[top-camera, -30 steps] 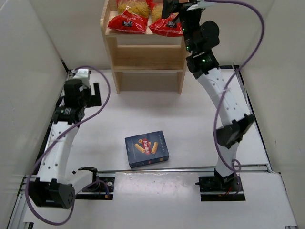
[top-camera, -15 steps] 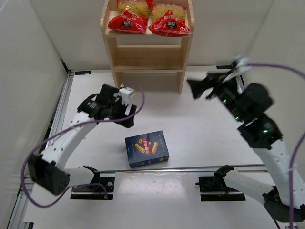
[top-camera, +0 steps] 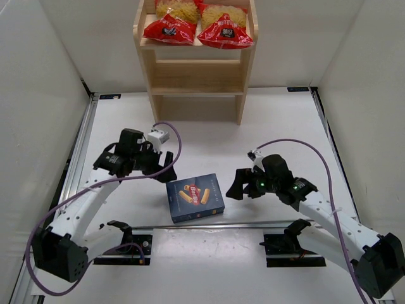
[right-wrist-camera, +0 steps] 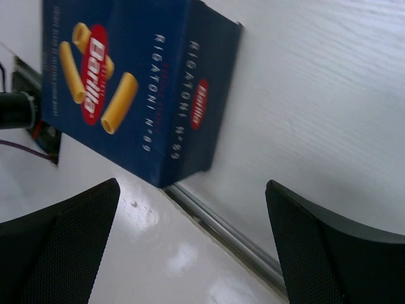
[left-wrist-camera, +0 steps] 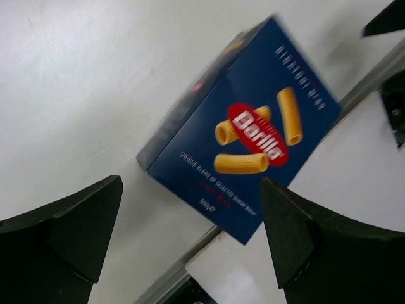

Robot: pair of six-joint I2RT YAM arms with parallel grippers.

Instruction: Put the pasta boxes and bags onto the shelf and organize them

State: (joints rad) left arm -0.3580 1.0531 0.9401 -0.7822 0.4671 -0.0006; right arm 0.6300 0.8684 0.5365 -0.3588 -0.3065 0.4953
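The dark blue pasta box (top-camera: 195, 197) lies flat on the white table near the front rail; it also shows in the wrist views (left-wrist-camera: 247, 133) (right-wrist-camera: 133, 88). Two red bags (top-camera: 169, 28) (top-camera: 224, 33) lie side by side on the upper board of the wooden shelf (top-camera: 196, 76) at the back. My left gripper (top-camera: 161, 166) (left-wrist-camera: 191, 187) hovers open just above and left of the box. Just right of the box, my right gripper (top-camera: 237, 183) (right-wrist-camera: 192, 185) hangs low and open. Neither gripper touches anything.
A metal rail (top-camera: 266, 223) runs across the table just in front of the box. The arm mounts (top-camera: 130, 244) (top-camera: 294, 244) sit in front of that rail. White walls close in both sides, and purple cables loop off each arm.
The right arm has swung down from the shelf to the box's right side. The left arm has come in from the left rear to the box. Box and bags have not moved.
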